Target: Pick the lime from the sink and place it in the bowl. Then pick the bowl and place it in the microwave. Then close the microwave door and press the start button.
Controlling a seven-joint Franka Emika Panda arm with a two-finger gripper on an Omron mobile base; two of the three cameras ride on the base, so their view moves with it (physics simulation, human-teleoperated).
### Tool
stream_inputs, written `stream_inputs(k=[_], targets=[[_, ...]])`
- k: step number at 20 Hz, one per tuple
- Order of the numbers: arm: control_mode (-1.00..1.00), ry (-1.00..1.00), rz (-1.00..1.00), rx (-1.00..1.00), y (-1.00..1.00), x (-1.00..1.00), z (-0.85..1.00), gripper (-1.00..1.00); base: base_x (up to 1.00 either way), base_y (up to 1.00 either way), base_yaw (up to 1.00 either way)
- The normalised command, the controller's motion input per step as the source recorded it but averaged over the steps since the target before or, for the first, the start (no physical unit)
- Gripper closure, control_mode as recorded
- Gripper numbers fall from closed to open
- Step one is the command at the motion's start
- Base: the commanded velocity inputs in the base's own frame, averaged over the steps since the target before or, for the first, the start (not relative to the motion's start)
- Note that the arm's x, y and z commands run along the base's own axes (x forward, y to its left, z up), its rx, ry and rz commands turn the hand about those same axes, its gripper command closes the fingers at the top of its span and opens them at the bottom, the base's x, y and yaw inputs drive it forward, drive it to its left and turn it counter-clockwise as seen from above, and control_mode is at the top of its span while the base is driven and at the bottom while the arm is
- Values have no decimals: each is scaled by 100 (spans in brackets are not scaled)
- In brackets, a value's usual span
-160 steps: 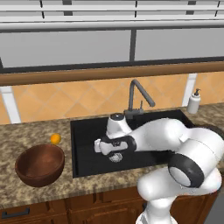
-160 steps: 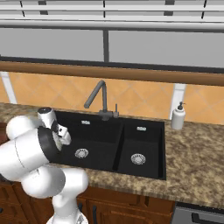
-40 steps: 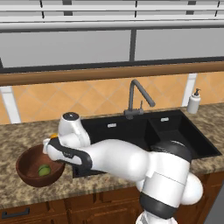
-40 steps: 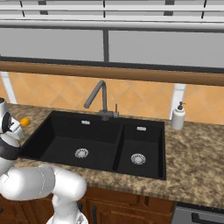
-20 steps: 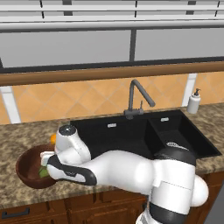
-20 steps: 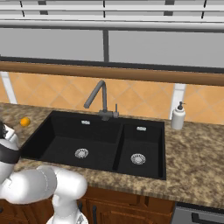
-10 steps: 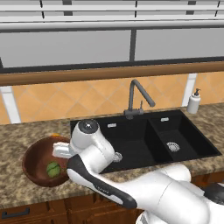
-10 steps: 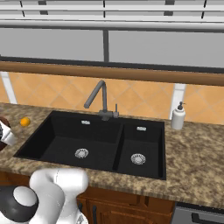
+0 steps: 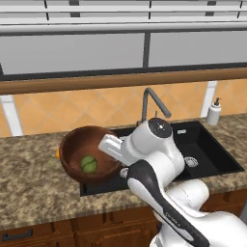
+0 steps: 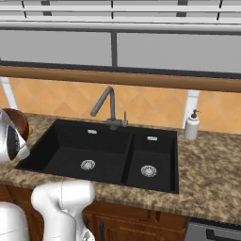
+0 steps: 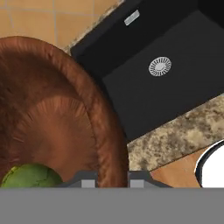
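The dark reddish-brown bowl (image 9: 77, 144) hangs tilted above the counter at the sink's left edge, off the surface. The yellow-green lime (image 9: 88, 164) lies inside it, low in the hollow, and the hand view shows the lime (image 11: 29, 177) at bottom left. My gripper (image 9: 107, 144) is shut on the bowl's right rim. In the hand view the gripper (image 11: 111, 180) has one fingertip on each side of the bowl's rim (image 11: 105, 127). The black double sink (image 10: 108, 150) lies to the right of the bowl. The bowl (image 10: 16, 123) peeks in at the left edge of the right base view.
A grey gooseneck faucet (image 9: 150, 99) stands behind the sink, with a white soap dispenser (image 9: 213, 112) at the back right. A small orange fruit (image 9: 58, 153) shows at the bowl's left edge. Speckled granite counter (image 9: 34, 183) runs on both sides, above wooden cabinets.
The bowl, with the lime in it, has left the counter and risen up and right toward the sink's left edge. The arm has swung right with it.
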Motion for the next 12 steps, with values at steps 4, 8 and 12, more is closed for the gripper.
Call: stream_inputs(k=[4, 8, 12], targets=[[-100, 0, -24, 4, -78, -57, 87, 100, 0, 0, 0], [-100, 0, -20, 0, -55, -66, 60, 100, 0, 0, 0], [-100, 1, -19, 0, -51, -58, 60, 100, 0, 0, 0]])
